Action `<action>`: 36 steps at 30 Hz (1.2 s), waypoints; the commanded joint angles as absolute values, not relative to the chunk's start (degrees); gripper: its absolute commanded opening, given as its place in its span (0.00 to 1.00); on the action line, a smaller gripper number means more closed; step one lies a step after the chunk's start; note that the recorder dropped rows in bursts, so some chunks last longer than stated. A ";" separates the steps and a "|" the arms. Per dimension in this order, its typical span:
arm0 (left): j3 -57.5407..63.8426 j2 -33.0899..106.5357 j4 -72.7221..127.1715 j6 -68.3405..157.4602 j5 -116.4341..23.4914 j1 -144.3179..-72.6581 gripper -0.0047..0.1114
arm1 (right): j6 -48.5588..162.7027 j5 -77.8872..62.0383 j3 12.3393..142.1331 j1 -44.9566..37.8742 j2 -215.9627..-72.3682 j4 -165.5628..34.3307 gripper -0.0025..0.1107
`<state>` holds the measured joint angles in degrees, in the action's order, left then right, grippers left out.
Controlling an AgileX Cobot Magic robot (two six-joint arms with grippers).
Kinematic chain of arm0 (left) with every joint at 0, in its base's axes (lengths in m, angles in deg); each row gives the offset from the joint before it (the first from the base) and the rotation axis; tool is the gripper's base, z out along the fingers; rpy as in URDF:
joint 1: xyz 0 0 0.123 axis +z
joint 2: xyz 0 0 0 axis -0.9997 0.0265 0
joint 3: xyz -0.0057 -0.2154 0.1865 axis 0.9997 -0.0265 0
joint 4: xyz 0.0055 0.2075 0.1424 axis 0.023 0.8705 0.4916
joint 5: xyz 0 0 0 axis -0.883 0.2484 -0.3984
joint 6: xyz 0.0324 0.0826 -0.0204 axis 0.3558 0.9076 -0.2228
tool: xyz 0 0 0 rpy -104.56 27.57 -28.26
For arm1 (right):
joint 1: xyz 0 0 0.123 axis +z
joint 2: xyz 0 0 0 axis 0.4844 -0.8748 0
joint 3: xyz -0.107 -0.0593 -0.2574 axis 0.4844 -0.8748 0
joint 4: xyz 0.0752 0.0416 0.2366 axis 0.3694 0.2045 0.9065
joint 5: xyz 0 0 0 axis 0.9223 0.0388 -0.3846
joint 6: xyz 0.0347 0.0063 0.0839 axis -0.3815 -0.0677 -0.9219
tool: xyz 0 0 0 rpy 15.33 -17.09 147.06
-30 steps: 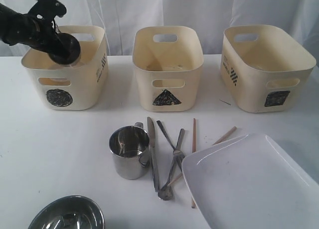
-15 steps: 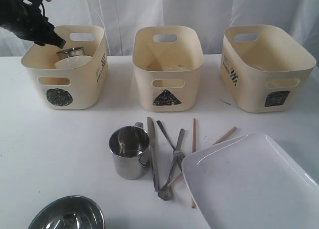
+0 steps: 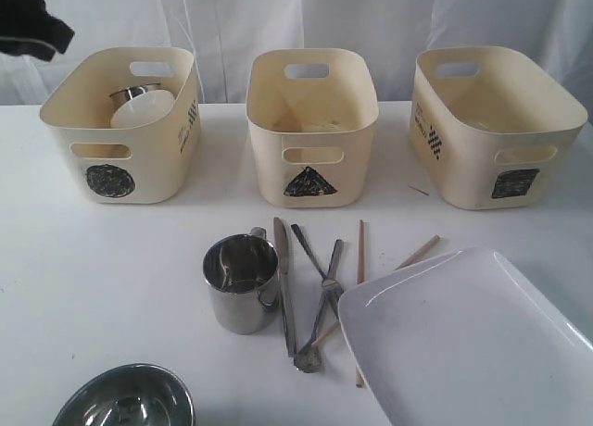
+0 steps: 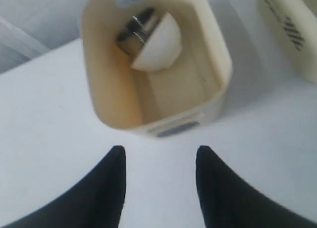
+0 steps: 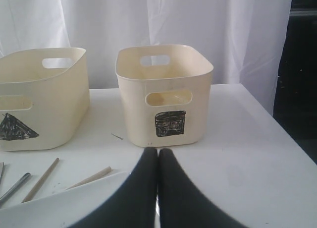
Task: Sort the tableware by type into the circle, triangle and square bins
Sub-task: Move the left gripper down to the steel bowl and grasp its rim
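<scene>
The circle bin (image 3: 148, 171) at the left holds a small white bowl (image 3: 144, 109) leaning on a steel mug (image 3: 130, 94). My left gripper (image 4: 158, 151) hangs open and empty above the table in front of that bin (image 4: 111, 89); only its dark arm (image 3: 32, 23) shows at the exterior view's top left. On the table lie a second steel mug (image 3: 241, 282), the knife (image 3: 285, 287), fork and spoon (image 3: 320, 296), chopsticks (image 3: 360, 296), the white plate (image 3: 463, 343) and the steel bowl (image 3: 125, 403). My right gripper (image 5: 158, 151) is shut, well above the table, facing the square bin (image 5: 166, 96).
The triangle bin (image 3: 311, 157) stands in the middle and the square bin (image 3: 482, 167) at the right, both along the back of the white table. A white curtain hangs behind them. The plate (image 5: 64, 203) lies well below my right gripper.
My left gripper opened and let the steel mug go into the circle bin, then rose up and away to the left. The white bowl now leans against the mug. The right arm has not moved.
</scene>
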<state>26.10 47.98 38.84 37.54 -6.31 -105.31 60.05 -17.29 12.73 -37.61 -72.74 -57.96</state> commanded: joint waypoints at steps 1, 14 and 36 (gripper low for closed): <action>14.87 40.56 34.40 37.54 -3.39 -110.34 0.46 | 60.45 -16.86 12.34 -37.48 -72.37 -58.12 0.02; -8.65 31.93 34.11 31.97 -5.74 -117.17 0.46 | 60.45 -16.86 12.34 -37.48 -72.37 -58.12 0.02; -12.89 31.95 18.32 34.74 -3.72 -117.17 0.66 | 60.45 -16.86 12.34 -37.48 -72.37 -58.12 0.02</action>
